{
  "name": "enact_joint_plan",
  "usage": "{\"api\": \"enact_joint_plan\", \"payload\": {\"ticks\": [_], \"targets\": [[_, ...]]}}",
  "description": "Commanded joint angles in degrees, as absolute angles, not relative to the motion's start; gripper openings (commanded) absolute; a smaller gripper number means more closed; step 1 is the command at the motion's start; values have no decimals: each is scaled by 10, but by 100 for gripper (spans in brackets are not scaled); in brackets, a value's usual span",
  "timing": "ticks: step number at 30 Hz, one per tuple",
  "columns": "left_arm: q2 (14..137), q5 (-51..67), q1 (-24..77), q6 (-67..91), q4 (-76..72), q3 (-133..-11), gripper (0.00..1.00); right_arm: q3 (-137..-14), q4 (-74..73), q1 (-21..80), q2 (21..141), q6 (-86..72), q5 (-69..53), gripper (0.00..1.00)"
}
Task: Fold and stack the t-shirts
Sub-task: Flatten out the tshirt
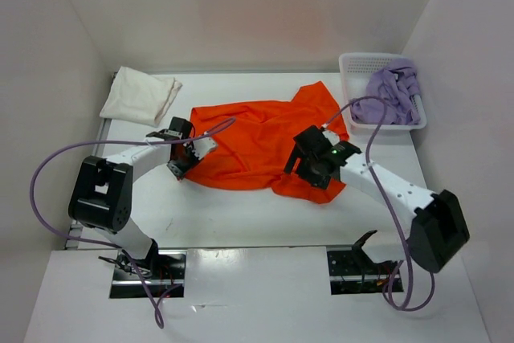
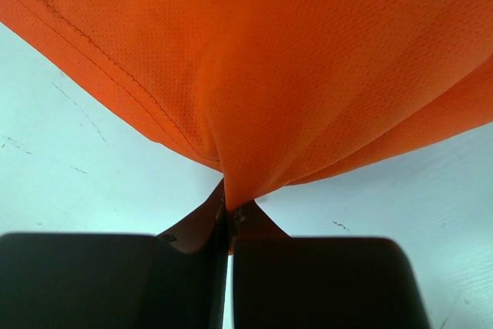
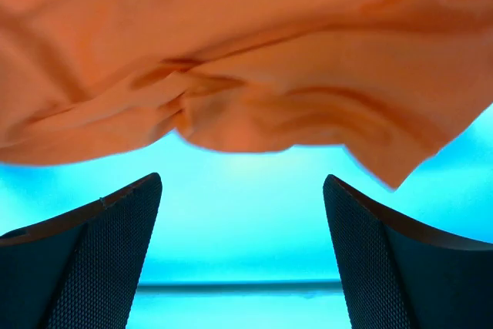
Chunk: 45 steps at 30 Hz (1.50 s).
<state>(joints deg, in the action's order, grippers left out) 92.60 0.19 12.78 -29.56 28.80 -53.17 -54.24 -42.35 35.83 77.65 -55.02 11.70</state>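
The orange t-shirt (image 1: 257, 134) lies spread and rumpled in the middle of the table. My left gripper (image 1: 186, 162) is at the shirt's left edge and is shut on a pinch of the orange cloth (image 2: 254, 75), which fans out from the fingertips (image 2: 231, 207). My right gripper (image 1: 299, 168) hovers over the shirt's lower right part. It is open, and the wrinkled orange hem (image 3: 246, 59) lies just beyond the fingertips (image 3: 243, 182) with nothing between them. A cream-white t-shirt (image 1: 140, 95) lies folded at the back left. The lavender t-shirt (image 1: 389, 94) is bunched in the basket.
The white perforated basket (image 1: 353, 62) stands at the back right corner. White walls close in the table on the left, back and right. Purple cables loop from both arms over the near table.
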Motion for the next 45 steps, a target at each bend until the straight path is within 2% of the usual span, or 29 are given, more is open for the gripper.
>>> {"api": "enact_joint_plan", "payload": {"ticks": [1,4,8,9,12,17,20,21,23,25,26,27,30,31,33,34,35,37,41,44,45], "targets": [[906,25,127,-279,305,-530,0,-516,-453,369,741,-634,96,90],[898,25,127,-279,318,-530,0,-494,-504,369,741,-700,102,90],[886,25,127,-279,318,-530,0,-439,-495,353,736,-754,107,92],[886,25,127,-279,323,-530,0,-439,-490,346,736,-754,102,99],[879,25,127,-279,323,-530,0,-425,-465,316,744,-731,97,100],[874,25,133,-273,323,-525,0,-407,-386,262,799,-691,103,100],[868,25,138,-273,323,-525,0,-441,-360,262,856,-665,98,97],[868,25,138,-268,323,-519,0,-447,-360,262,880,-660,98,94],[857,25,138,-268,323,-519,0,-453,-346,262,895,-651,92,69],[849,25,138,-261,323,-514,0,-453,-340,262,895,-645,92,37],[840,16,138,-253,323,-514,0,-466,-340,254,895,-633,92,5],[840,9,131,-253,316,-527,0,-478,-340,249,895,-620,92,0],[834,9,103,-242,301,-603,0,-624,-379,215,909,-531,132,0],[840,9,103,-242,301,-687,0,-747,-397,206,934,-505,145,0],[854,-11,98,-253,301,-779,0,-883,-456,194,965,-426,177,0],[854,-18,98,-260,301,-820,0,-1014,-477,194,995,-405,187,0],[860,-26,98,-279,301,-891,0,-1073,-523,194,1007,-390,199,0],[860,-47,98,-298,301,-938,0,-1196,-557,194,1023,-357,223,0],[838,-54,98,-323,322,-956,0,-1254,-592,194,1001,-332,245,0],[797,-47,98,-323,336,-890,0,-1173,-585,199,936,-332,252,0],[787,-47,98,-323,344,-869,0,-1099,-568,200,915,-338,237,0]]}}
